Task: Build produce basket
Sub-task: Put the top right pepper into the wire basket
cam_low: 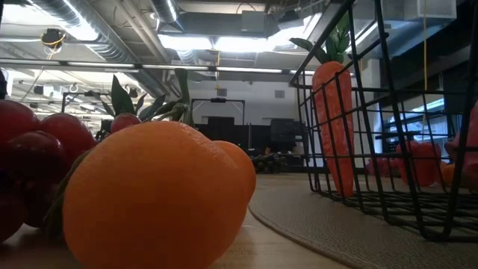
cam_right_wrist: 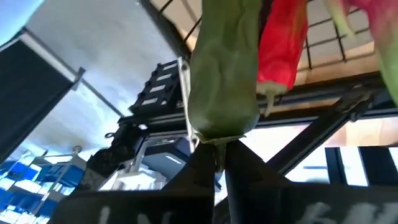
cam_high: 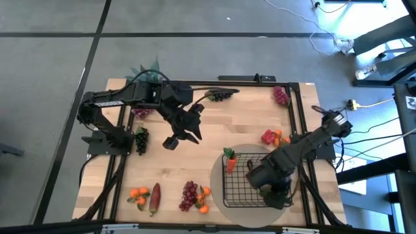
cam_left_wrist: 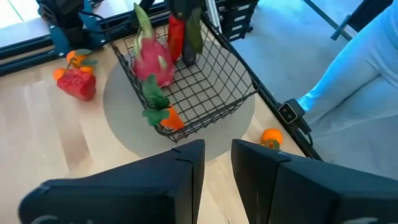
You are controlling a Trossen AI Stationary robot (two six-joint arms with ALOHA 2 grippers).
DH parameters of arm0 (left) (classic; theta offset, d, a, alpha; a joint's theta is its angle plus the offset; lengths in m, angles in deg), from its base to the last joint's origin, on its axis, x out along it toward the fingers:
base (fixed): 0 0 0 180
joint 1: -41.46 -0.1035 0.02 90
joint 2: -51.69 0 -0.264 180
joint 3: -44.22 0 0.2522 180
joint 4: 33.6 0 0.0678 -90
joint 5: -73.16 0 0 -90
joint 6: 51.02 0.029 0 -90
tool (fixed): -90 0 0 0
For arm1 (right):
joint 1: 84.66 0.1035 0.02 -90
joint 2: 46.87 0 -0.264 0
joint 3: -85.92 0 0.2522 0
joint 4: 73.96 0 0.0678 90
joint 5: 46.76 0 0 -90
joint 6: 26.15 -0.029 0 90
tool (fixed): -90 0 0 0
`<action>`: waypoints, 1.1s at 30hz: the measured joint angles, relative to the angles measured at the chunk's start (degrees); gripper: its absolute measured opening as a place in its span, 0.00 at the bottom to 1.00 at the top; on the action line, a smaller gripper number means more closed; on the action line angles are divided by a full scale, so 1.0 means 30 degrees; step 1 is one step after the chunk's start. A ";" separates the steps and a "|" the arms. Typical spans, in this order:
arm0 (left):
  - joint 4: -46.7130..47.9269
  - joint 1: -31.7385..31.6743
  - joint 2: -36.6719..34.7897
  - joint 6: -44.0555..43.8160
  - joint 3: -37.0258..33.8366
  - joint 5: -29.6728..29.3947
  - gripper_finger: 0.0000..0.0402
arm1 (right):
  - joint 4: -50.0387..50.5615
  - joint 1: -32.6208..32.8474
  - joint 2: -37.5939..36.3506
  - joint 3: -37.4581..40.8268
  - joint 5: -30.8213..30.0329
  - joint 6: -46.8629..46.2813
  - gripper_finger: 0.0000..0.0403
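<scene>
The black wire basket [cam_high: 242, 190] stands on a round grey mat [cam_high: 218, 175] at the near right. In it lies a pink dragon fruit [cam_left_wrist: 152, 59]. A carrot [cam_low: 334, 127] stands upright at the basket's corner. My right gripper [cam_right_wrist: 217, 155] hangs over the basket, shut on a green pepper [cam_right_wrist: 224, 68]. A red pepper [cam_right_wrist: 283, 43] stands close beside the green one; whether it is held too I cannot tell. My left gripper [cam_left_wrist: 217, 162] hovers above the table's middle, open, with nothing between its fingers. My right gripper pinches the green pepper's stem end [cam_right_wrist: 217, 140] between its two fingers, coming from above and slanting down. The pepper hangs upright below the fingers [cam_left_wrist: 191, 37], within the basket's walls. Whether its lower end touches the basket floor I cannot tell.
Loose produce lies about the table: grape bunches [cam_high: 281, 95] [cam_high: 221, 96] [cam_high: 141, 140] [cam_high: 188, 195], oranges [cam_high: 138, 193] [cam_high: 203, 198], a reddish potato [cam_high: 155, 198], and a red pepper [cam_high: 270, 136] just beyond the mat. A pineapple stands at the far left.
</scene>
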 joint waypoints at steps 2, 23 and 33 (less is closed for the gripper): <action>0.0000 0.0137 0.0000 0.0000 0.0000 0.0002 0.17 | 0.0075 -0.0001 0.0613 0.0000 -0.0329 0.0427 0.00; 0.0206 0.0407 0.0000 -0.0007 0.0000 0.0002 0.17 | -0.0674 -0.0008 0.2958 0.0358 -0.0196 0.1511 0.00; 0.0289 0.0469 0.0000 -0.0007 0.0000 0.0010 0.17 | -0.1565 0.0523 0.2958 0.1807 0.0920 0.1321 0.00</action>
